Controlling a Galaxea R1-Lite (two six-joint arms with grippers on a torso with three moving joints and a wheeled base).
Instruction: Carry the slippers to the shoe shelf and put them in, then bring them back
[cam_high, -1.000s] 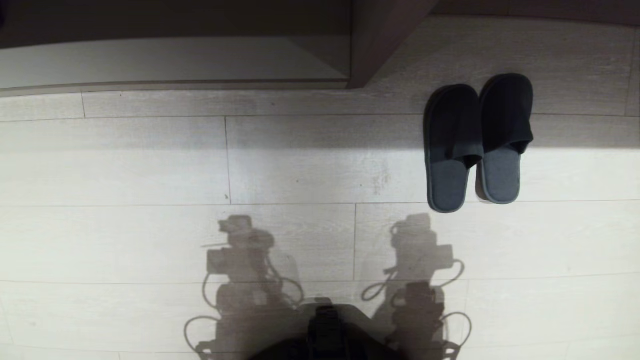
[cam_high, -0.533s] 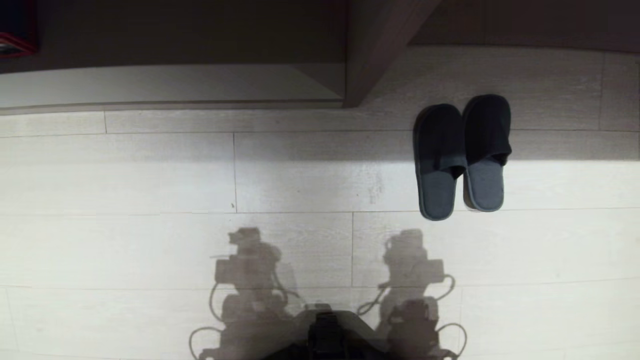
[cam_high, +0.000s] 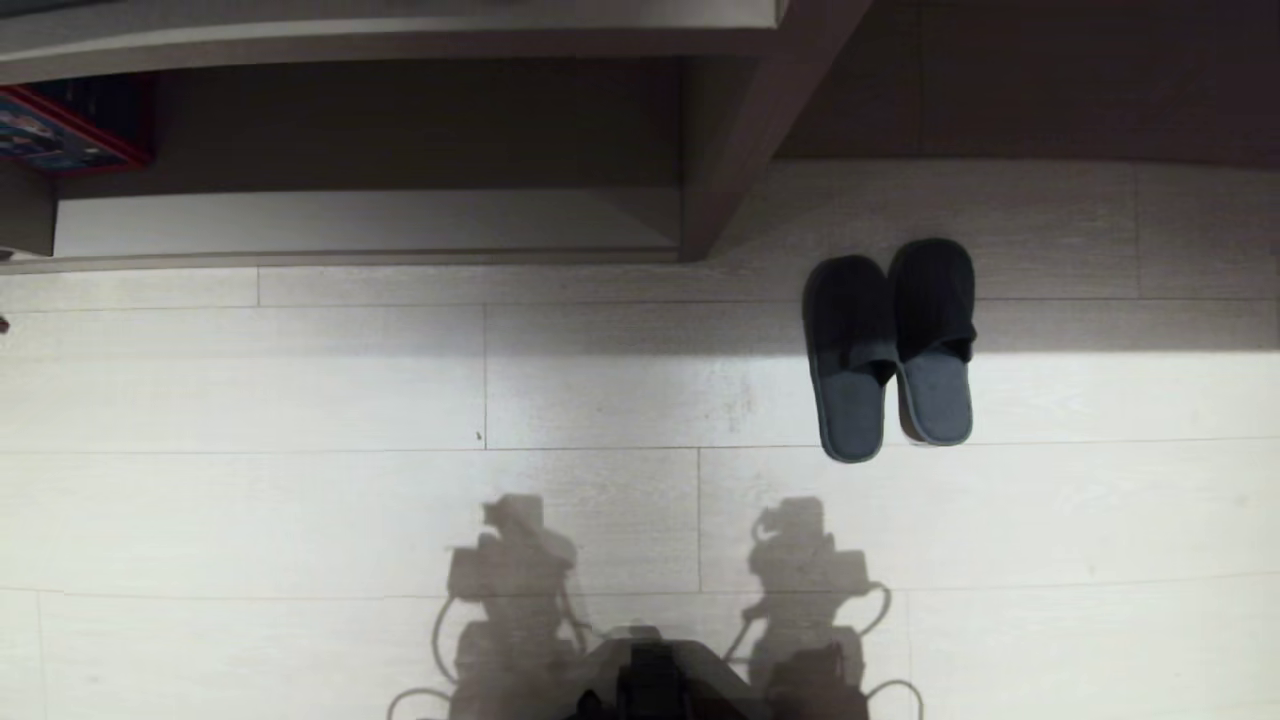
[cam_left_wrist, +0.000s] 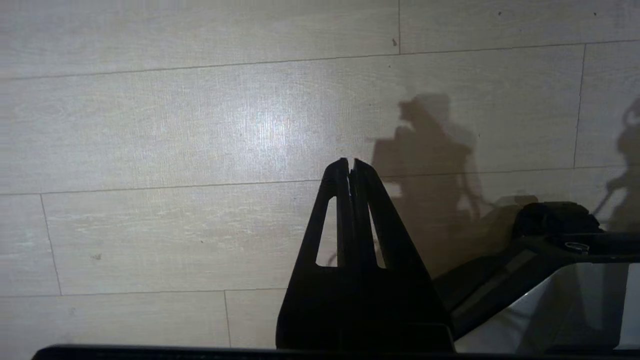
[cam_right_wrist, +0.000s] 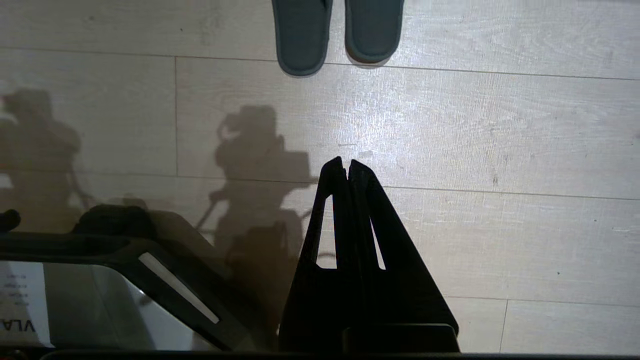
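Starting step: neither slipper picked up yet
Slippers: the slippers (cam_high: 888, 345) lie side by side on the floor (cam_high: 300, 500), just right of the shoe shelf (cam_high: 720, 170)
Claws: left claw (cam_left_wrist: 350, 162) and right claw (cam_right_wrist: 345, 162) both closed, empty
Shelf contents: a blue box with red edges at the left, though shadowed
Next: open a claw and reach down to the pair

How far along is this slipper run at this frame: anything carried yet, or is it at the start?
Nothing looks done: the slippers sit side by side on the floor, outside the shoe shelf, right of its end panel. Nothing is in hand: the left gripper and right gripper are both shut and empty above bare floor. Left: pick up, shelve, and bring back.
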